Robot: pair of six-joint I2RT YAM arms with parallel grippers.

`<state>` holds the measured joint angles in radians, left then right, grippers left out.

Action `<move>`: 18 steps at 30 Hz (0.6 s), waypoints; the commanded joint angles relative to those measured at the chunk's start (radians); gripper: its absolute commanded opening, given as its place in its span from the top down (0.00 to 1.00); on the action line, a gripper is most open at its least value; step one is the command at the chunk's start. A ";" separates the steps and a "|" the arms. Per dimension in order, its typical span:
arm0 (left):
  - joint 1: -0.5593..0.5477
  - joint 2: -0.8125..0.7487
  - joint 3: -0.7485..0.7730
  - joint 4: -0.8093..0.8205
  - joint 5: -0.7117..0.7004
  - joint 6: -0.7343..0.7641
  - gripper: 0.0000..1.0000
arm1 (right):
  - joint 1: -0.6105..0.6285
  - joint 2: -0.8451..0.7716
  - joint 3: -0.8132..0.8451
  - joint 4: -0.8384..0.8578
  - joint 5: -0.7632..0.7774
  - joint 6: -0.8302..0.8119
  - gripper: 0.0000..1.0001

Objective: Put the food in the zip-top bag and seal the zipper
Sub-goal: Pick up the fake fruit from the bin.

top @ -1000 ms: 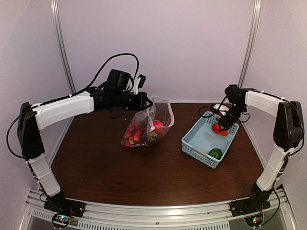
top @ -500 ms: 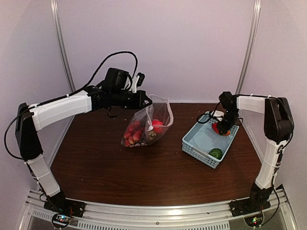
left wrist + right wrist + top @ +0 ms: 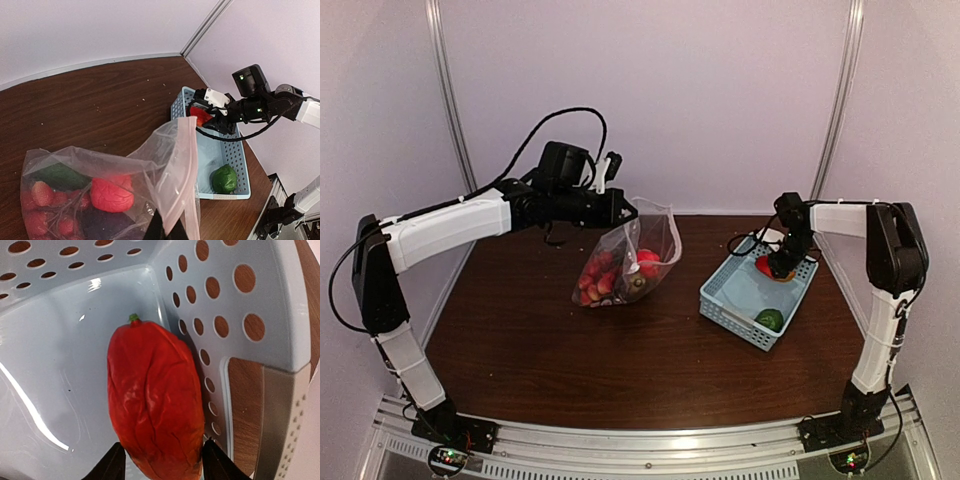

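Observation:
My left gripper (image 3: 620, 212) (image 3: 167, 232) is shut on the rim of the zip-top bag (image 3: 625, 262) (image 3: 100, 170) and holds it up with its mouth open toward the right. The pinkish-white zipper (image 3: 187, 165) runs along that raised edge. Inside lie a red tomato (image 3: 111, 195), small red fruits (image 3: 42, 200), a green cucumber (image 3: 57, 175) and a dark eggplant (image 3: 105, 225). My right gripper (image 3: 782, 262) (image 3: 160, 460) is down in the far end of the basket, with its fingers pressed on both sides of the orange-red piece (image 3: 767, 266) (image 3: 155, 400) (image 3: 200, 114).
The light-blue slotted basket (image 3: 730, 295) (image 3: 240, 160) (image 3: 260, 300) sits on the brown table at right. A green lump (image 3: 769, 319) (image 3: 223, 178) lies in its near end. A wall stands behind and a side wall is close to the right arm.
The right arm has folded in and its wrist has swung left over the basket's far end, the orange-red piece shifting slightly left with it. The left arm and bag have not moved.

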<state>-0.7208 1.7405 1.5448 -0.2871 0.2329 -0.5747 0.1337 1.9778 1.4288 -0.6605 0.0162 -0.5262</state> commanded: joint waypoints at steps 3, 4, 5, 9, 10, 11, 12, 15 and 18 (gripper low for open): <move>0.004 -0.001 0.008 0.046 0.031 -0.023 1.00 | 0.002 0.025 -0.002 0.016 -0.013 0.016 0.45; 0.004 -0.001 0.009 0.046 0.033 -0.025 1.00 | 0.002 0.031 -0.003 0.016 -0.014 0.019 0.45; 0.004 -0.002 0.009 0.046 0.035 -0.027 1.00 | 0.002 0.031 -0.007 0.018 -0.026 0.023 0.45; 0.004 -0.004 0.011 0.042 0.043 -0.031 1.00 | 0.003 0.012 -0.018 0.027 -0.061 0.037 0.55; 0.004 -0.003 0.012 0.040 0.042 -0.031 1.00 | 0.003 0.002 -0.021 0.030 -0.068 0.040 0.59; 0.004 -0.004 0.011 0.039 0.041 -0.031 1.00 | 0.002 -0.009 -0.027 0.031 -0.075 0.044 0.63; 0.004 -0.003 0.011 0.038 0.040 -0.032 1.00 | 0.002 -0.026 -0.033 0.031 -0.083 0.049 0.66; 0.004 -0.003 0.012 0.038 0.041 -0.040 1.00 | 0.003 -0.116 -0.057 0.015 -0.116 0.064 0.69; 0.005 -0.007 0.012 0.037 0.041 -0.043 1.00 | 0.002 -0.224 -0.084 -0.007 -0.142 0.076 0.70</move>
<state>-0.7208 1.7405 1.5448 -0.2867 0.2615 -0.6052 0.1341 1.9194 1.3705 -0.6434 -0.0689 -0.4816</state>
